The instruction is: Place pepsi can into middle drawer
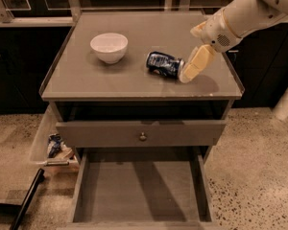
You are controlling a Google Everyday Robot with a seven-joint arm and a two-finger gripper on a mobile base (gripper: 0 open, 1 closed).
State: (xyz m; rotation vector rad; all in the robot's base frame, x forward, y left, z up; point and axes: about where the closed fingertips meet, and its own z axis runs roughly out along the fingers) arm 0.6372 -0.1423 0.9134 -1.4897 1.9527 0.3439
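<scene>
- The pepsi can (164, 63) was small and dark blue with pale markings, somewhat dented. It lay on its side on the table top (110, 83), right of the middle and nearer the front edge than the back.
- My gripper (194, 66) hung just beside the can's right end; I could not tell whether it touched.
- The middle drawer (139, 190), a wide, shallow grey box with low side walls and a flat floor, stood pulled out below the table's front edge.

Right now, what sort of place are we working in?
Probably an office kitchenette or test lab: speckled stone floor, grey drawer cabinet bearing a white bowl and dented dark-blue pepsi can, the gripper beside it.
</scene>
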